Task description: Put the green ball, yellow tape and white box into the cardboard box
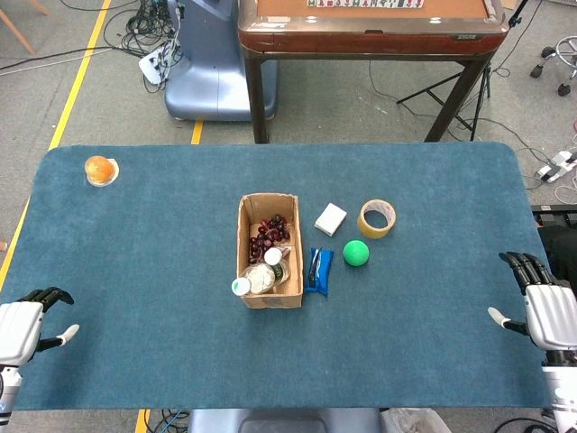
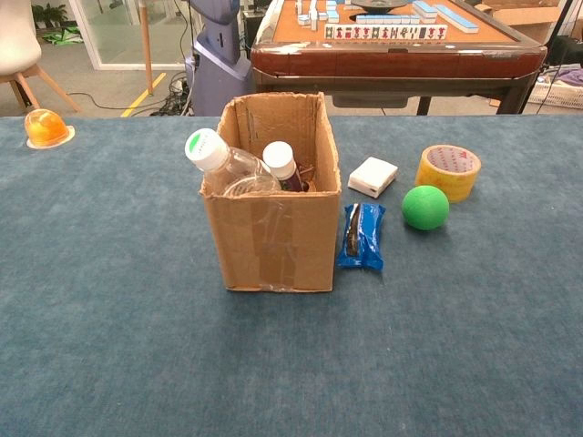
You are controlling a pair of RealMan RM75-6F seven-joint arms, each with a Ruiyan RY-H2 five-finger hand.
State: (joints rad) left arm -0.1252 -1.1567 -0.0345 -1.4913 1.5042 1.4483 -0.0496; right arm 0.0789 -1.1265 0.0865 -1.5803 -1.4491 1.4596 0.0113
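I am resting both hands open and holding nothing at the near corners of the counter [image 1: 135, 361], my left hand [image 1: 25, 327] and my right hand [image 1: 545, 307] well apart from everything. Some things are packed already, I judge. Beyond, the green ball [image 1: 356, 253], white box [image 1: 330, 219] and yellow tape [image 1: 376, 218] are lying just right of the cardboard box [image 1: 245, 236]; reaching my right hand for the ball looks like the next move.

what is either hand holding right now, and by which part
Nothing is held. The left hand and right hand are both open at the table's near corners, far from the green ball.
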